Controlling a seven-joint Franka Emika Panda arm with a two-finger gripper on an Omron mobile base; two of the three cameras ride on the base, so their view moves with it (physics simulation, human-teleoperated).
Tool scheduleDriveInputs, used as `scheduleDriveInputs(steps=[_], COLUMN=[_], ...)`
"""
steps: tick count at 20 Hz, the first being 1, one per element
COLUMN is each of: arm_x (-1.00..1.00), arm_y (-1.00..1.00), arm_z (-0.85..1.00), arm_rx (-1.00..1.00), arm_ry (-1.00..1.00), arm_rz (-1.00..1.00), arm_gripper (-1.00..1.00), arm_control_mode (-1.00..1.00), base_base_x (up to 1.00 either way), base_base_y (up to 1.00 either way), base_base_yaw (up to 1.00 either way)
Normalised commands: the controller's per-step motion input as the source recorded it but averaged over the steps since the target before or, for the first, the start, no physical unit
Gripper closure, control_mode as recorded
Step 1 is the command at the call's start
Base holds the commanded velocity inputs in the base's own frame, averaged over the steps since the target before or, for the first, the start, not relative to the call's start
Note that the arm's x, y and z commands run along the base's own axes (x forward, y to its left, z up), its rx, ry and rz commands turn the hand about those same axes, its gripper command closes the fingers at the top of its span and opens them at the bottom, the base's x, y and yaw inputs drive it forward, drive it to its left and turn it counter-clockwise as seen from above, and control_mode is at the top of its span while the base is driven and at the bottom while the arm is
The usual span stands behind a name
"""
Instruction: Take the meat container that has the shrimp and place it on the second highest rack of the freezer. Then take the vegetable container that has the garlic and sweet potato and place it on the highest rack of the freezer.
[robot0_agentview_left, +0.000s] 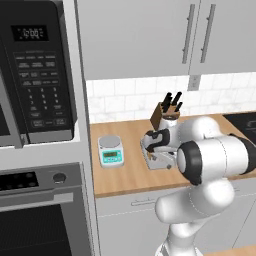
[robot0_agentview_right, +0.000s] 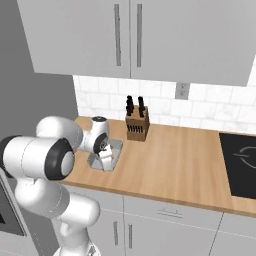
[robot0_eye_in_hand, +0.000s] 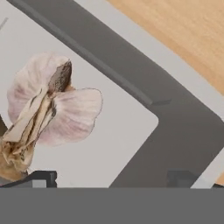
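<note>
The vegetable container (robot0_eye_in_hand: 183, 127) is a shallow tray with a dark grey rim and a pale floor, lying on the wooden counter (robot0_agentview_right: 175, 165). The garlic (robot0_eye_in_hand: 52, 100), a pinkish-white bulb with a brown root end, lies inside it. My gripper (robot0_eye_in_hand: 111, 177) is open and hangs close over the tray's corner, one fingertip (robot0_eye_in_hand: 39, 177) on the inner side and the other outside the rim. From the base cameras the tray (robot0_agentview_left: 161, 161) (robot0_agentview_right: 114, 148) sits under the hand (robot0_agentview_left: 152, 147) (robot0_agentview_right: 104, 152). The sweet potato, shrimp and freezer are out of view.
A small teal kitchen scale (robot0_agentview_left: 110, 150) stands left of the tray. A knife block (robot0_agentview_right: 137, 125) is behind it by the tiled wall. A microwave (robot0_agentview_left: 35, 70) and wall oven (robot0_agentview_left: 35, 215) are at the left, a black cooktop (robot0_agentview_right: 240, 165) at the right.
</note>
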Motion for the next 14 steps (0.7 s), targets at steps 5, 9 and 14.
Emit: scheduleDriveInputs(steps=[5,9,14], arm_x=[0.0,-0.02,-0.16], arm_y=[0.0,0.0,-0.02], arm_z=[-0.29,-0.3,-0.29], arm_rx=[0.0,0.0,0.0], arm_ry=[0.03,0.02,0.0], arm_rz=[-0.02,-0.04,-0.05], arm_gripper=[1.0,1.0,1.0], arm_control_mode=[-1.0,-1.0,-1.0], base_base_x=[0.0,0.0,0.0], base_base_y=[0.0,0.0,0.0], base_base_yaw=[0.0,0.0,0.0])
